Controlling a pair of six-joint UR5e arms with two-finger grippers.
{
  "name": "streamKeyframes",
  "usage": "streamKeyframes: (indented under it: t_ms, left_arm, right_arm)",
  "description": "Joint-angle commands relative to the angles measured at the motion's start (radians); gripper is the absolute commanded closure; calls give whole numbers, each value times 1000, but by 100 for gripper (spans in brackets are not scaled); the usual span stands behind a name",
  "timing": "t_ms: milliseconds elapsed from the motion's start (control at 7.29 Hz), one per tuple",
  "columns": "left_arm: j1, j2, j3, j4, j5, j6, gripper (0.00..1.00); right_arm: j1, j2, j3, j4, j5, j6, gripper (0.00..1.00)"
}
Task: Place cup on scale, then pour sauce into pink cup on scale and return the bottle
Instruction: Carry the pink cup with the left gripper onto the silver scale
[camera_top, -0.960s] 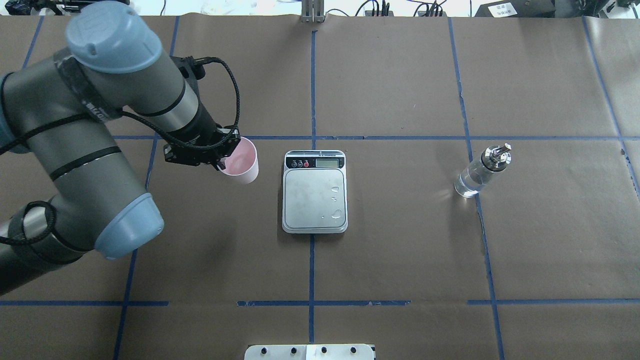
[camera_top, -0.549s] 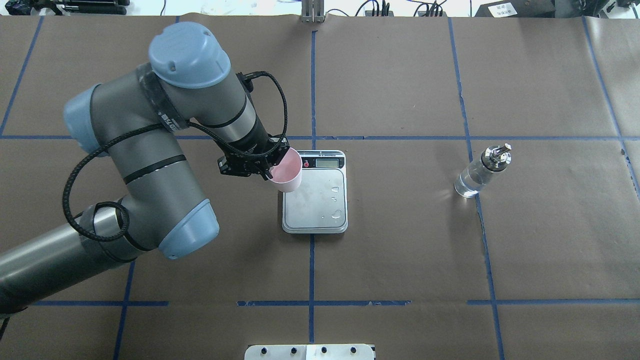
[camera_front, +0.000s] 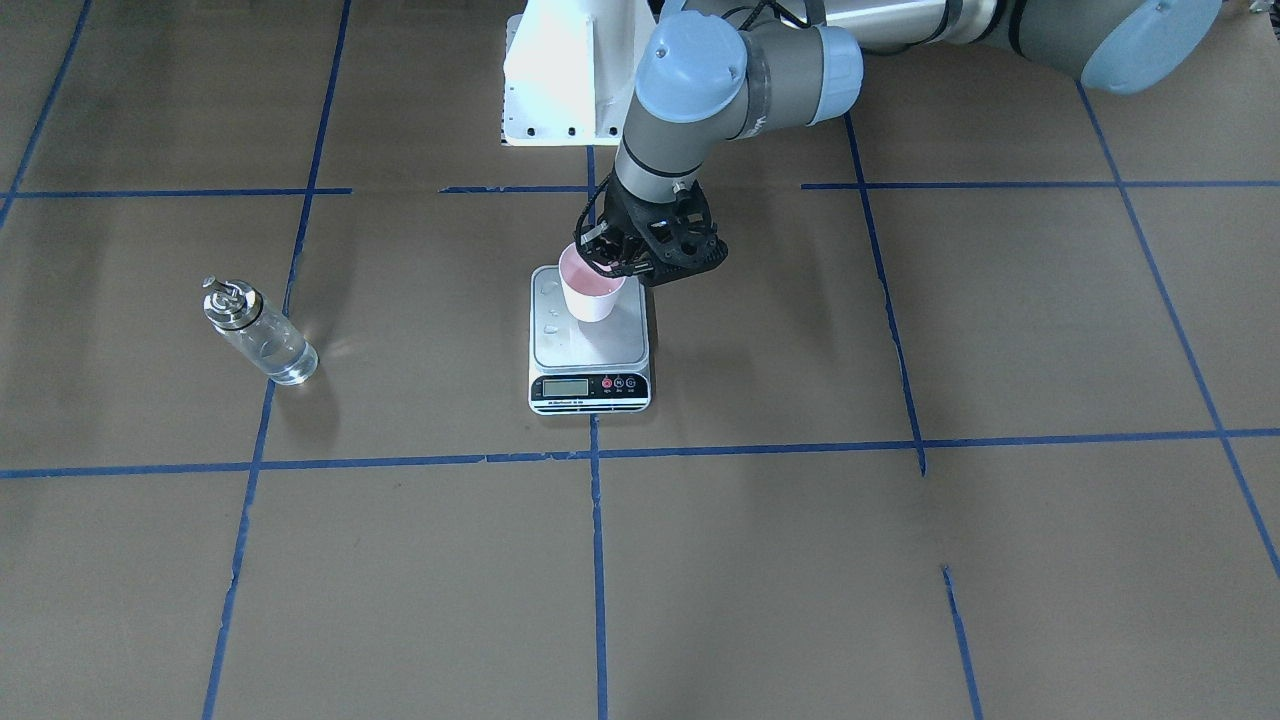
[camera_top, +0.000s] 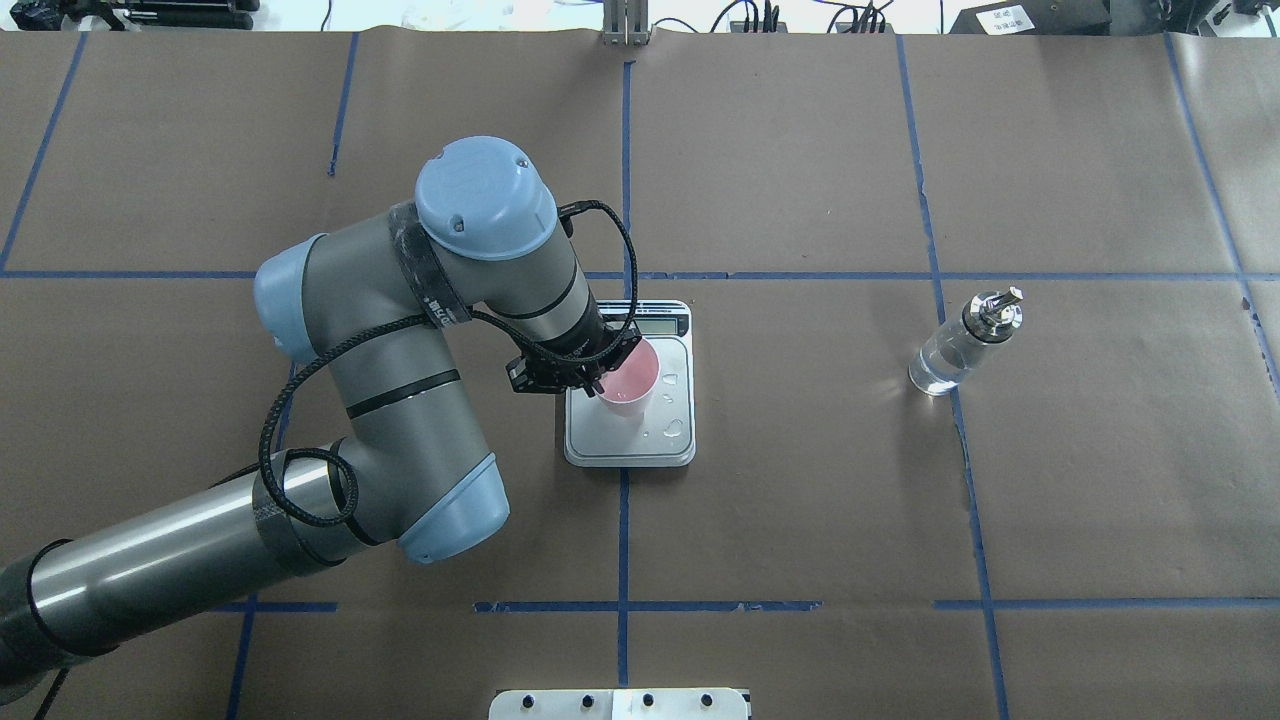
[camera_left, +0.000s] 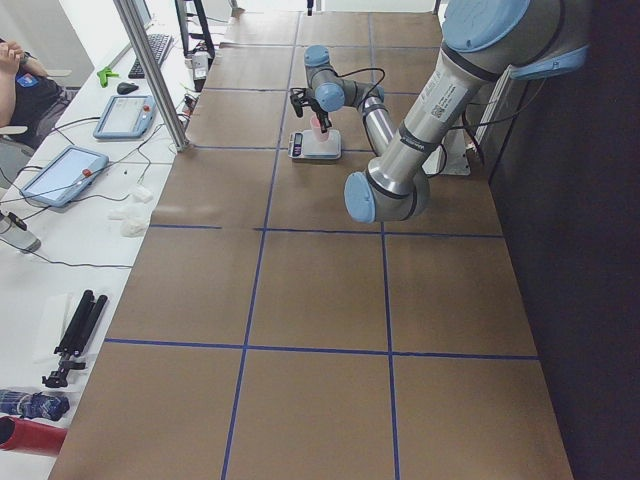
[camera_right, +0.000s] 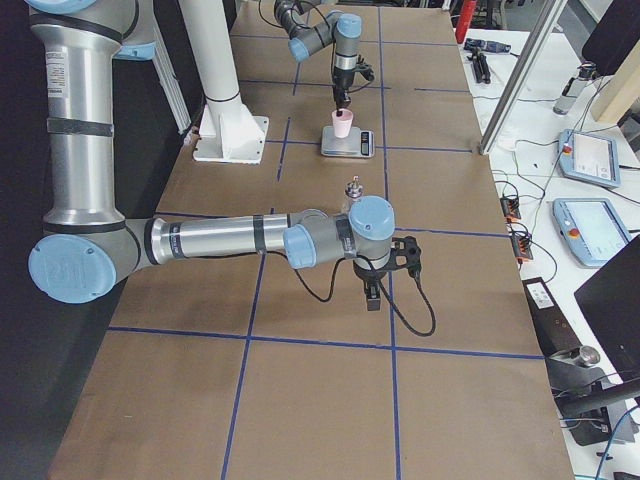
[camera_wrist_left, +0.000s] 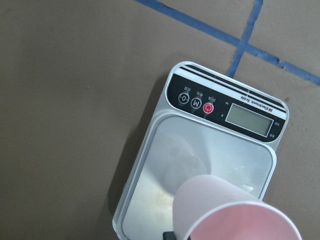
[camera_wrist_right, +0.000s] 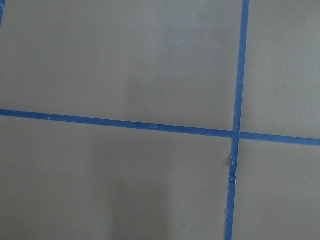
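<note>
My left gripper (camera_top: 602, 381) is shut on the near rim of the pale pink cup (camera_top: 632, 376), which it holds upright over the silver platform of the scale (camera_top: 640, 442). The left wrist view shows the cup (camera_wrist_left: 235, 215) over the platform (camera_wrist_left: 165, 165), below the display and buttons; I cannot tell whether its base touches. In the front view the cup (camera_front: 592, 285) sits over the scale's (camera_front: 590, 352) far half. The glass bottle (camera_top: 958, 345) with clear sauce stands upright far to the right, untouched. My right gripper (camera_right: 372, 296) hangs over bare table near the bottle (camera_right: 352, 189); I cannot tell its state.
Water drops lie on the scale's right side (camera_top: 672, 405). The white robot base (camera_front: 560, 70) stands in front of the scale. A metal post (camera_left: 150, 70), tablets (camera_left: 62, 175) and a seated person (camera_left: 15, 70) are beyond the table's far edge. Blue tape lines grid the brown paper.
My left arm has carried the cup rightward from the table left of the scale to above the scale's platform. The bottle has not moved.
</note>
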Motion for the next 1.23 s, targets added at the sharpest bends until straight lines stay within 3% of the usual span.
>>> streamKeyframes:
  t_ms: [0,274,412,549,823,1097]
  left_arm:
    - [12,-1,21,-16,14,-3,100]
    - [14,-1,35,-41,14,-1,100]
    - [12,2,35,-47,14,5,72]
    - [12,3,30,-46,17,12,1]
    - [8,11,-13,-32,17,14,0]
    - [-9,32,-120,44,14,38,0]
  right_arm:
    - [-1,4,9,-6,6,34,0]
    - [-1,4,9,-5,4,34,0]
    - [-1,4,10,-5,6,34,0]
    - [-1,6,10,-2,6,34,0]
    - [-7,7,50,-11,32,78,0]
    - [-56,-25,171,-22,33,172,0]
